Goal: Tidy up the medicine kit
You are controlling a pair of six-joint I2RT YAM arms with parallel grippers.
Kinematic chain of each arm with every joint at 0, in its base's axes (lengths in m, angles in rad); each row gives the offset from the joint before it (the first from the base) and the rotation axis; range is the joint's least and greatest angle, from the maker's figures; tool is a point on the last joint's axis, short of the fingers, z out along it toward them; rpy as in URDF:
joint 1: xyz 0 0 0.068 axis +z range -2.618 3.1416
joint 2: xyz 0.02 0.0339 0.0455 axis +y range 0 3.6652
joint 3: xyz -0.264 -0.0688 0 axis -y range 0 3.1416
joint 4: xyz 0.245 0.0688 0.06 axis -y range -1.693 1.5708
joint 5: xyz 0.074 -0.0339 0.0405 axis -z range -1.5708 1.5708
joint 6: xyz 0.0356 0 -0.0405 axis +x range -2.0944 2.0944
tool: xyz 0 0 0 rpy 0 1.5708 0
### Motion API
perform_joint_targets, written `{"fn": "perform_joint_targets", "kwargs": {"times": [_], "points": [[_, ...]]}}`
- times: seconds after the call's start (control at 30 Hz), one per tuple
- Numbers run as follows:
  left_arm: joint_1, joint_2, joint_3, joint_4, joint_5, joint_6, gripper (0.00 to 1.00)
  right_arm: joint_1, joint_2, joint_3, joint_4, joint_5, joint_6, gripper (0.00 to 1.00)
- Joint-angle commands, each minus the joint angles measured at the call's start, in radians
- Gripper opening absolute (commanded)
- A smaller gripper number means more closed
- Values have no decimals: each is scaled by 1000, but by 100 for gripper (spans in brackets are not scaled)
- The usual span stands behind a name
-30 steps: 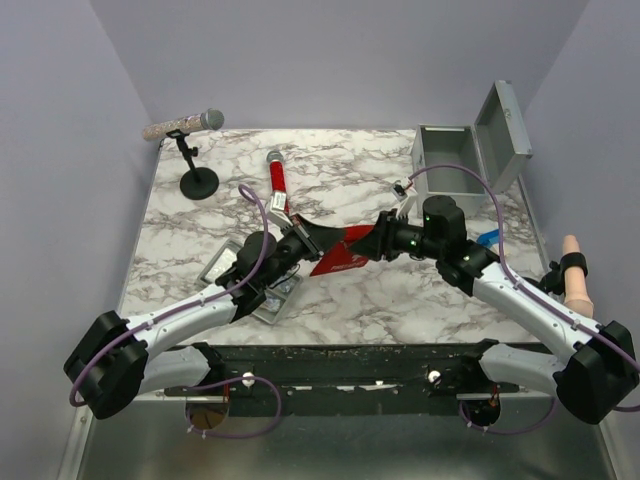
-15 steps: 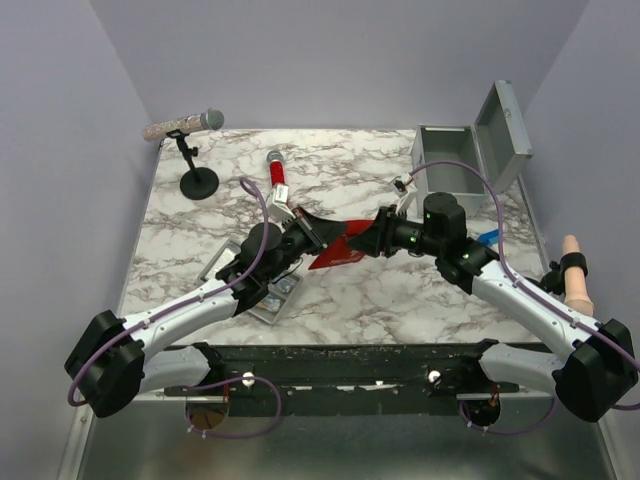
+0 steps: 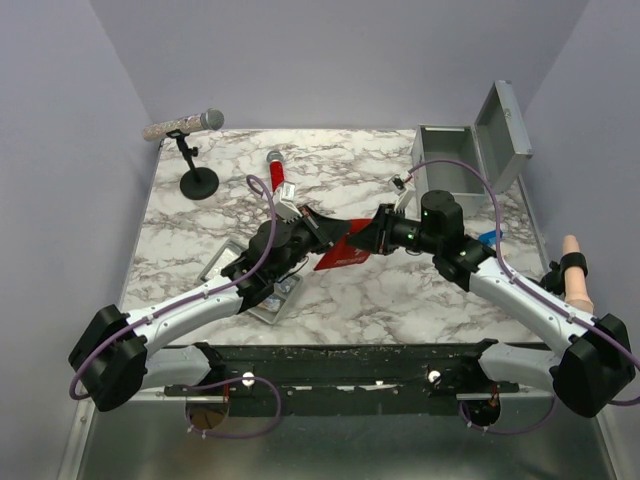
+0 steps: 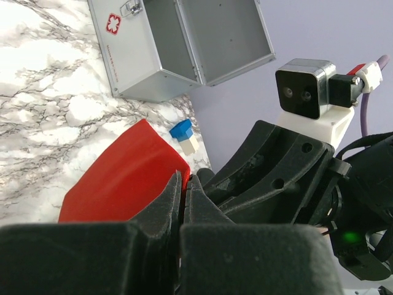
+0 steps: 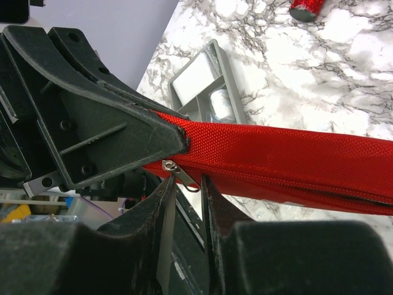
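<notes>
Top external view: both arms hold a red pouch between them; the medicine kit stands open at the far right of the table.
Left wrist view: the left gripper is clamped on one end of the pouch; the kit looks to be stiff, smooth metal, probably heavy, best taken by a wall rim. Right wrist view: the right gripper has its fingers slightly apart around the zipper pull; the woven pouch seems soft and light.
</notes>
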Motion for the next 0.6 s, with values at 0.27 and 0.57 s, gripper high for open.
{"fn": "perform_joint_targets", "kwargs": {"times": [0.27, 0.57], "points": [[-11, -16, 8, 1, -33, 19, 0, 9, -2, 18, 24, 10, 9, 13], [-11, -65, -7, -30, -52, 40, 0, 7, -22, 18, -86, 110, -40, 1]]}}
